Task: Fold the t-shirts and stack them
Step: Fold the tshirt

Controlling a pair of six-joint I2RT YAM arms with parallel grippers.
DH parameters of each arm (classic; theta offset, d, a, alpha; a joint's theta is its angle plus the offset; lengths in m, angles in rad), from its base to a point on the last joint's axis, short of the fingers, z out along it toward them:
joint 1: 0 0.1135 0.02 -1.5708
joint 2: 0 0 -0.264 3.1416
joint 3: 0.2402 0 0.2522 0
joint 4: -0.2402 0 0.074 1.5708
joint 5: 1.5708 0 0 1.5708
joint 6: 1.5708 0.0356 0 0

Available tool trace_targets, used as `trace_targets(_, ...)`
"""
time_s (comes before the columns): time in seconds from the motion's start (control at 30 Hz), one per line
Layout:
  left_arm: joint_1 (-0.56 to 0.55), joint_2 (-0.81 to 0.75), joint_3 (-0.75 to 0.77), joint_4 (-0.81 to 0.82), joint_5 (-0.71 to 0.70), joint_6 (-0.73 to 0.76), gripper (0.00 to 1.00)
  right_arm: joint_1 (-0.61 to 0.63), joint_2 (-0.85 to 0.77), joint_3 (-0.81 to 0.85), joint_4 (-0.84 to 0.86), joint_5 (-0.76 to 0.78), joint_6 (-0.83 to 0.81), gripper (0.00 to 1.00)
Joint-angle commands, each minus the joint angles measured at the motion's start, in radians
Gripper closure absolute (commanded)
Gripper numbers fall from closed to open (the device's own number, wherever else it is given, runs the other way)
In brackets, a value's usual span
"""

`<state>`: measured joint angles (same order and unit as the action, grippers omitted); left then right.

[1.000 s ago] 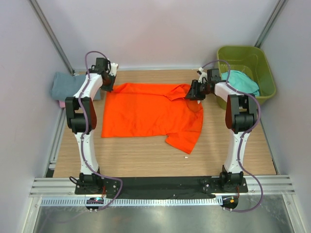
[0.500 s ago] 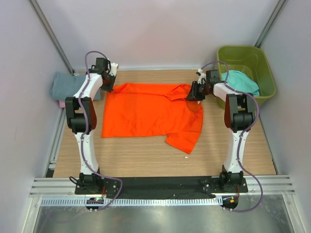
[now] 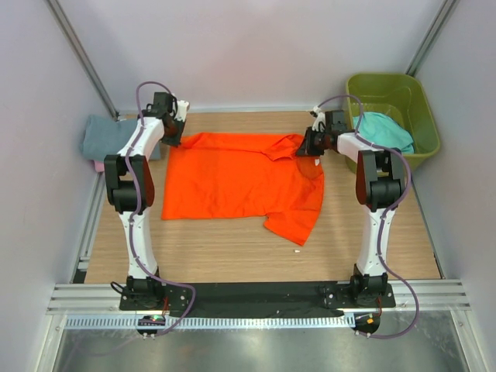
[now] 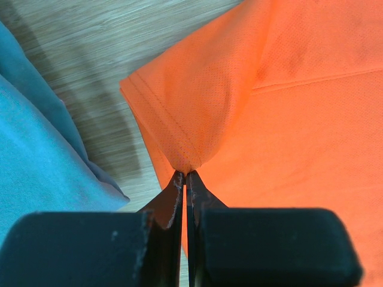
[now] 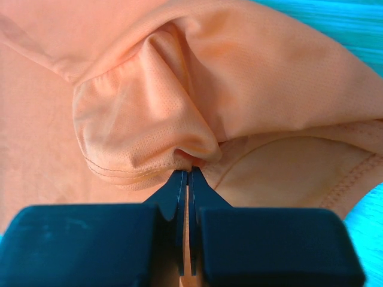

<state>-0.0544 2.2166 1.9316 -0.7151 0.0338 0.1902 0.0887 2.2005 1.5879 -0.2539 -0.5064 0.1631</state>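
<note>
A bright orange t-shirt [image 3: 236, 180] lies spread on the wooden table. My left gripper [image 3: 172, 137] is shut on its far left corner; the left wrist view shows the cloth [image 4: 197, 119] pinched at the fingertips [image 4: 185, 173]. My right gripper [image 3: 304, 147] is shut on the shirt's far right corner, where the cloth [image 5: 155, 113] bunches at the tips [image 5: 190, 172]. A grey-blue t-shirt [image 3: 101, 137] lies folded at the far left over a pink one [image 3: 98, 165]. A teal t-shirt [image 3: 385, 130] lies in the olive-green tub [image 3: 395, 87].
The tub stands at the far right corner beside the right arm. The grey-blue cloth [image 4: 36, 155] lies close to the left gripper. The orange shirt's lower right part [image 3: 298, 221] is folded over and rumpled. Bare wood shows at the front.
My right gripper has just closed on the shirt's far right corner. The left gripper and its corner have not moved.
</note>
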Motion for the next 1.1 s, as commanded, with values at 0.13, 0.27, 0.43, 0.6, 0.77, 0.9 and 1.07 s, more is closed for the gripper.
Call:
trace_targets(0.13,-0.002,-0.067,0.03,0.014,-0.009,0.005,1.0,0.009,-0.206,-0.016,-0.025,0.057,-0.069,0.99)
trace_targets(0.27,0.013,-0.093,0.082,0.023,-0.025,0.009,1.0,0.011,-0.32,-0.006,-0.064,0.178,-0.186,0.99)
trace_targets(0.43,0.033,-0.109,0.159,0.036,-0.025,0.008,1.0,0.009,-0.389,0.021,-0.087,0.272,-0.318,0.99)
trace_targets(0.6,0.036,-0.146,0.211,0.04,0.005,-0.02,1.0,0.031,-0.412,0.043,-0.126,0.318,-0.419,0.98)
trace_targets(0.77,0.044,-0.204,0.211,0.043,0.029,-0.034,1.0,0.055,-0.441,0.05,-0.157,0.367,-0.539,0.98)
trace_targets(0.9,0.047,-0.236,0.169,0.039,0.055,-0.035,1.0,0.065,-0.472,0.02,-0.171,0.367,-0.545,0.99)
trace_targets(1.07,0.045,-0.252,0.115,0.039,0.09,-0.054,1.0,0.082,-0.522,-0.029,-0.177,0.358,-0.545,0.99)
